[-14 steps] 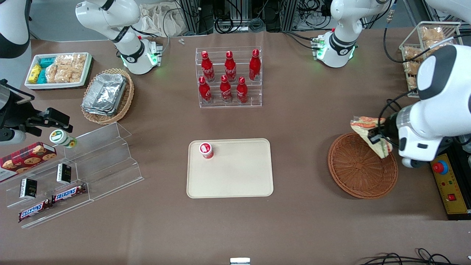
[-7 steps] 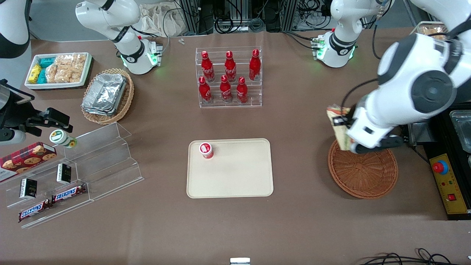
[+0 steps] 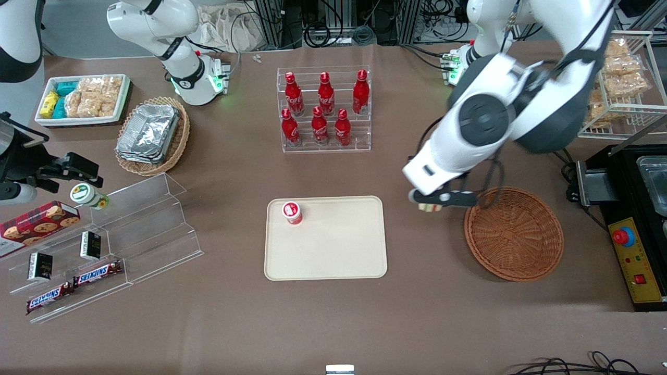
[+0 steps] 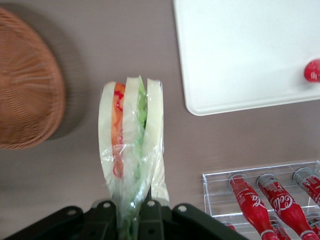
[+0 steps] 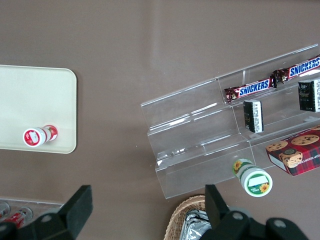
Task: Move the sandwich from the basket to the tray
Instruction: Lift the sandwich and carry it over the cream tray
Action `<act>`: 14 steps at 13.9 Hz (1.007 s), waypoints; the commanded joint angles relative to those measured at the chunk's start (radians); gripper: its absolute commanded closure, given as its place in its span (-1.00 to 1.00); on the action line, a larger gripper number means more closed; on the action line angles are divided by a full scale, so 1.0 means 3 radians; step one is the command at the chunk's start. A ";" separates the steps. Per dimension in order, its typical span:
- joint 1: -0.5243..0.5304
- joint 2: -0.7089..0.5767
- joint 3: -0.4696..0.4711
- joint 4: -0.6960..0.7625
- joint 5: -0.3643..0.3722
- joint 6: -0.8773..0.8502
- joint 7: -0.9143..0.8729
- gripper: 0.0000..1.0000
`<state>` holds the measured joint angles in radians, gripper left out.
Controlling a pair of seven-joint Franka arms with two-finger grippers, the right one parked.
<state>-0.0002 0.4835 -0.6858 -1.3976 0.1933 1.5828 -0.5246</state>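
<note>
While my claw [image 3: 433,204] is clamped on the sandwich [image 4: 131,145], it hangs above the bench [image 3: 417,312] between basket [image 3: 514,234] and tray [image 3: 333,250].

Counted, front view — one gripper [image 3: 433,204], over the table between tray and basket, clamped on one sandwich [image 3: 428,207]. One tray [image 3: 333,260]; one basket [image 3: 513,234], at its 3 o'clock. Six red bottles [image 3: 325,107] are racked at the tray's 12 o'clock — two Snickers bars [image 3: 73,285] at 9.
</note>
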 commanded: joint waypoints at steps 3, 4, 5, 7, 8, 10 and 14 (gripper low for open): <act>-0.0260 0.0591 0.0005 0.0052 0.0270 0.0685 -0.0301 1.00; -0.0321 0.0703 0.0005 0.0052 0.0342 0.0858 -0.0362 1.00; -0.0402 0.0801 0.0016 0.0052 0.0464 0.1017 -0.0434 1.00; -0.0439 0.1000 0.0026 0.0052 0.0806 0.1176 -0.0679 1.00; -0.0439 0.1097 0.0026 0.0052 0.0955 0.1314 -0.0786 1.00; -0.0439 0.1246 0.0026 0.0052 0.1094 0.1519 -0.0864 1.00; -0.0439 0.1400 0.0036 0.0057 0.1104 0.1729 -0.0859 1.00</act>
<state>-0.1249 0.8851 -0.6723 -1.4044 0.5000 2.0825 -0.7570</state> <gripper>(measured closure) 0.850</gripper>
